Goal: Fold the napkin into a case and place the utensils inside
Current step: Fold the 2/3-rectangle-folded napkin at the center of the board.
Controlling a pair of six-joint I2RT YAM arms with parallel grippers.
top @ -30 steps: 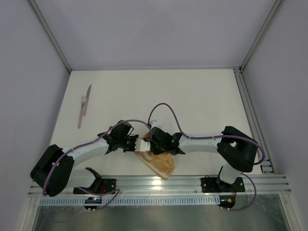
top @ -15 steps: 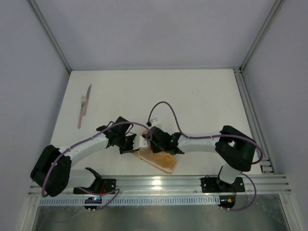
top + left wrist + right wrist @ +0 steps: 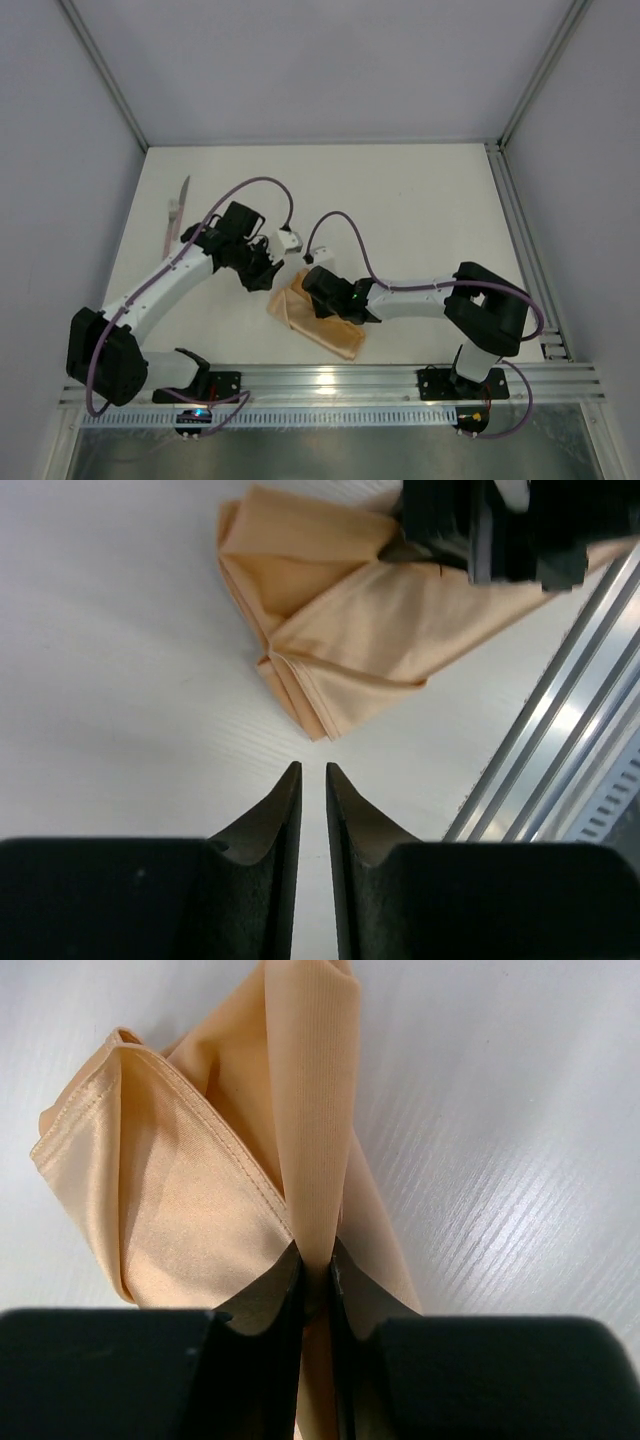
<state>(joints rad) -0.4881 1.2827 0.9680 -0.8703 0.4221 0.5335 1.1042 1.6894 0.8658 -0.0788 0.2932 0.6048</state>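
Down near the front of the white table (image 3: 430, 220), the soft peach-orange cloth napkin (image 3: 298, 315) lies partly folded into a bunched, roughly tapered wedge, just beyond the ribbed aluminium rail (image 3: 330, 378) that runs along the near edge. Seen from above, it sits between the two arms, with its narrower end pointing toward the rail.

The right tool (image 3: 310, 288) is clamped on it. The right wrist view shows the right tool (image 3: 315, 1262) with its two black fingers pinched on a raised ridge of the napkin (image 3: 200, 1180), the fabric rising between them. To the left of that ridge the cloth spreads in stitched, layered folds that rest on the table.

The left tool (image 3: 264, 274) is beside the napkin's far-left corner and apart from it. From the left wrist camera, the left tool (image 3: 313, 772) has its jaws a narrow slit apart with nothing between them. It hangs over bare table, short of the napkin's (image 3: 340, 630) nearest folded corner. The right tool (image 3: 480, 530) appears at the top of that view, sitting over the cloth, and the rail (image 3: 560, 730) crosses the right side.

Well away, at the table's far left, lies the slim silver-grey knife with a pale pink handle (image 3: 172, 228), its pointed blade aimed toward the back wall.
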